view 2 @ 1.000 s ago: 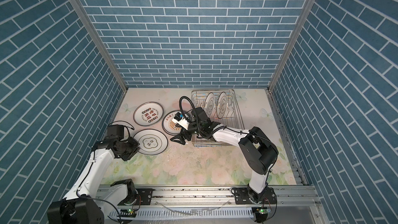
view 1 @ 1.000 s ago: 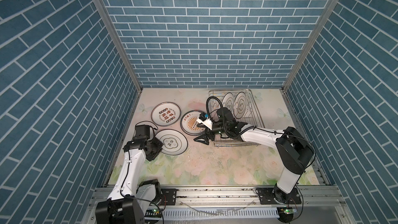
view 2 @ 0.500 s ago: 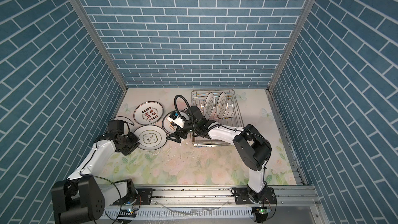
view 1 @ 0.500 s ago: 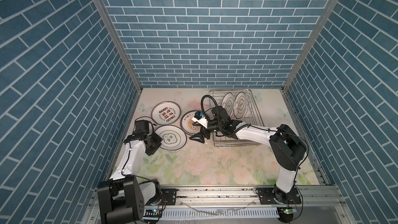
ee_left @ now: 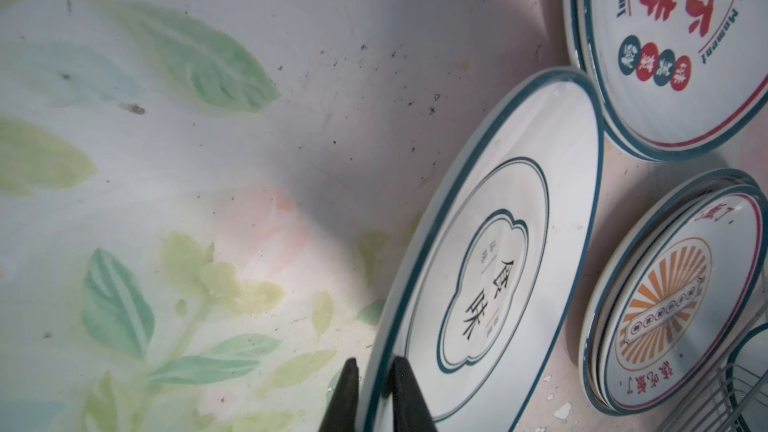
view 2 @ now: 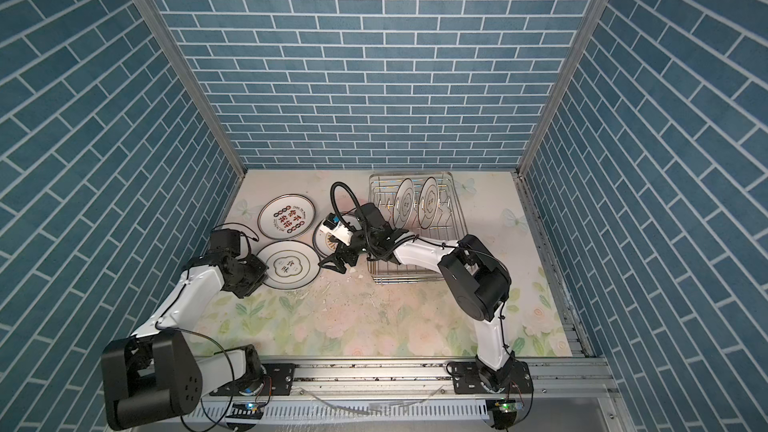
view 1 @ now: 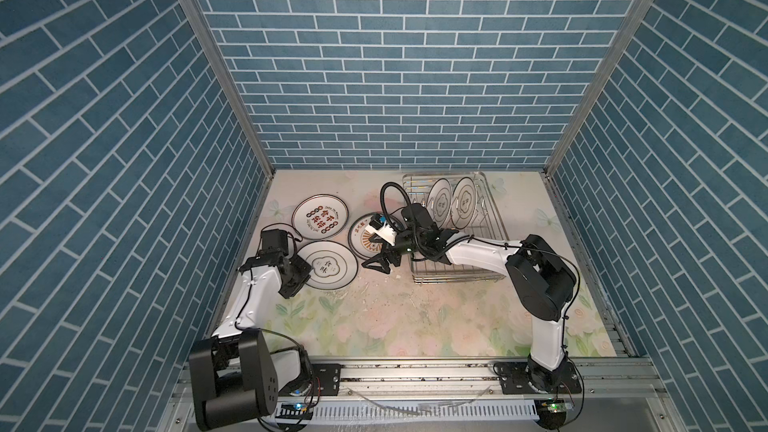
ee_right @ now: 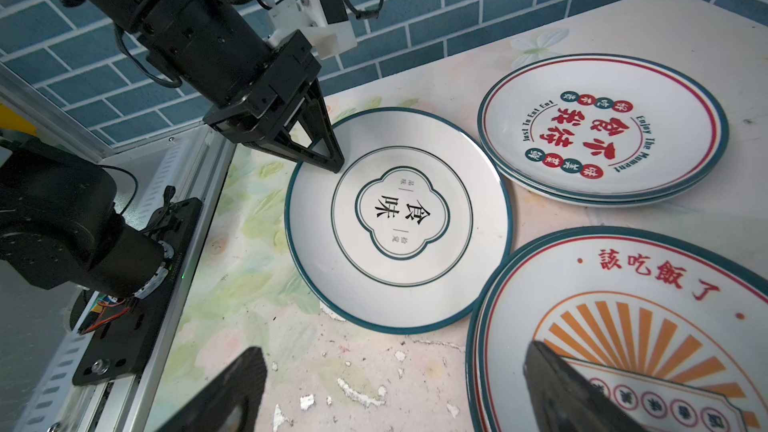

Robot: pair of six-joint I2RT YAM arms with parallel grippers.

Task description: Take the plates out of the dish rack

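- Both top views, change over the last second: the flower-outline plate [view 1: 330,264] and the left gripper [view 1: 307,275] at its 8 o'clock rim are displaced slightly toward 12 o'clock. The right gripper [view 1: 375,268] is displaced slightly toward 9 o'clock. The contents of the dish rack [view 1: 457,279] are unchanged.
- Left gripper: closed to a narrow gap on the rim of the flower-outline plate. In the left wrist view one finger [ee_left: 343,401] is seen outside the rim and the other on the plate's face.
- Right gripper: spread wide, with nothing held. It is placed at the 5 o'clock edge of the sunburst stack [view 1: 360,238], one finger [ee_right: 569,392] over that stack and the other over bare table.
- Plates: the character stack [view 1: 318,217] is laid at 11 o'clock of the flower-outline plate. Two upright plates [view 1: 440,203] are left in the rack, which is set at 1 o'clock of the table centre.
- Surface: a pale floral tabletop [view 1: 415,317], marked by white flecks [ee_right: 357,392] near the plates.
- Room: blue brick-pattern walls [view 1: 395,56] are joined by metal corner posts [view 1: 224,76]. Both arm bases are carried on a metal rail [view 1: 415,371] at 6 o'clock.
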